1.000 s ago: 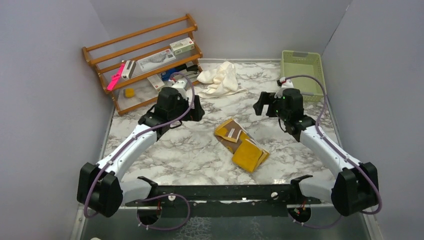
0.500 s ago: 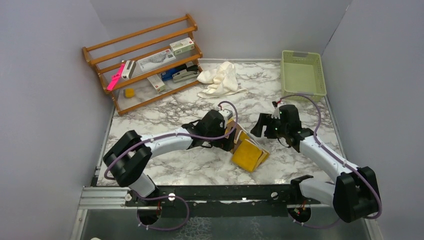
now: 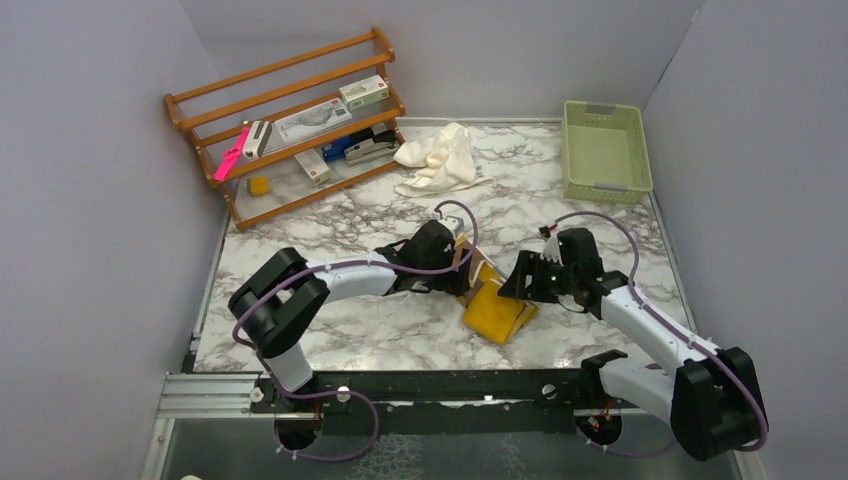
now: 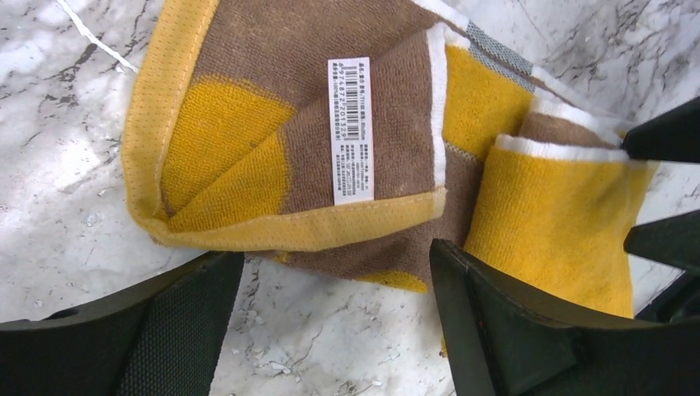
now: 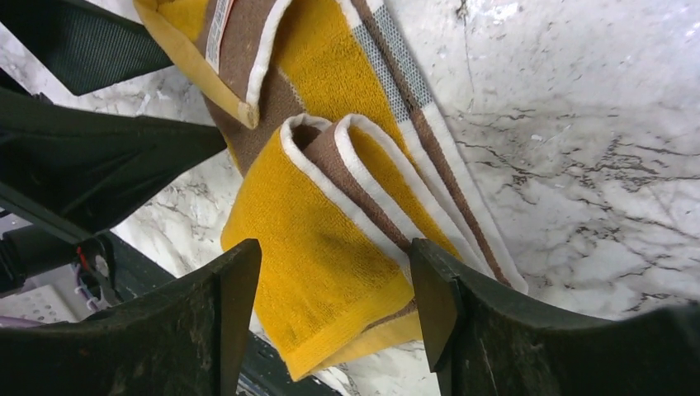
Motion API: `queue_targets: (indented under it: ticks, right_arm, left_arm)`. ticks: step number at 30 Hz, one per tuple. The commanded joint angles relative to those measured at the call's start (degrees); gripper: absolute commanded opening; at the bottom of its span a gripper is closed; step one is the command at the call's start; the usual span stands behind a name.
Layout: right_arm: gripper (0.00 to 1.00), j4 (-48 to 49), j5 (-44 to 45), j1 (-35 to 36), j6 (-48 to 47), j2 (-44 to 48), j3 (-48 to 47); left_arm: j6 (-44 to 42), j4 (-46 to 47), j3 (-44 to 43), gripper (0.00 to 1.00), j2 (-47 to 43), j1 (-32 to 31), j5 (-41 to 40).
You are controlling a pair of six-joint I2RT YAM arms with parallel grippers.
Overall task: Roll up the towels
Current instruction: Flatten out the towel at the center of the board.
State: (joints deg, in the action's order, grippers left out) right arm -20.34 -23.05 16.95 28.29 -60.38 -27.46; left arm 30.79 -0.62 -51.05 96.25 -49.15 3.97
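two robot arms meet over a mustard-yellow towel [image 3: 495, 310] lying partly folded near the middle of a marble table [image 3: 380, 330]. the left gripper [image 4: 330, 260] hangs over the towel's brown end, jaws spread wide, with a white printed label [image 4: 353, 128] showing just beyond them. the right gripper [image 5: 330, 247] is over the thicker yellow folded end, its fingers also apart, one on each side of the fold. neither pincer is clamped on the cloth. a cream towel [image 3: 437, 155] sits crumpled near the table's far edge, well apart from both arms, beside a wooden rack [image 3: 280, 66] holding small boxes. a pale green basket [image 3: 607, 192] stands in the far right corner.
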Motion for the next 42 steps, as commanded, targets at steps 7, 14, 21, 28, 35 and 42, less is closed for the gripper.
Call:
queue_targets:
  ticks: [7, 14, 21, 28, 35, 42]
  right_arm:
    - [0.25, 0.91, -2.86, 6.16, 2.49, -5.48, 0.03]
    - [0.01, -0.07, 1.87, 6.23, 1.29, -6.47, -9.34]
    - [0.01, -7.18, 9.57, 4.46, -7.78, -10.93, -34.43]
    - [0.01, -7.38, 19.11, 4.43, -11.45, -3.76, -39.38]
    - [0.84, -7.04, 22.88, 2.15, -2.92, 2.73, -14.76]
    - [0.87, -2.07, 20.2, 1.81, -2.61, 0.58, -13.5]
  left_arm:
    - [2.32, 3.48, -4.77, 0.02, 8.81, 0.54, -2.77]
    - [-0.16, 0.51, -2.97, 0.0, -0.01, 11.18, -1.55]
    - [-7.56, -10.52, -4.26, 0.0, -22.84, 24.56, -6.96]
    - [-6.86, -14.29, 4.28, 0.0, -40.0, 28.57, -19.54]
    - [1.77, -16.88, 18.47, 0.57, -43.34, 31.74, -13.94]
    - [-3.15, -17.58, 12.2, 0.82, -39.05, 31.88, -11.02]
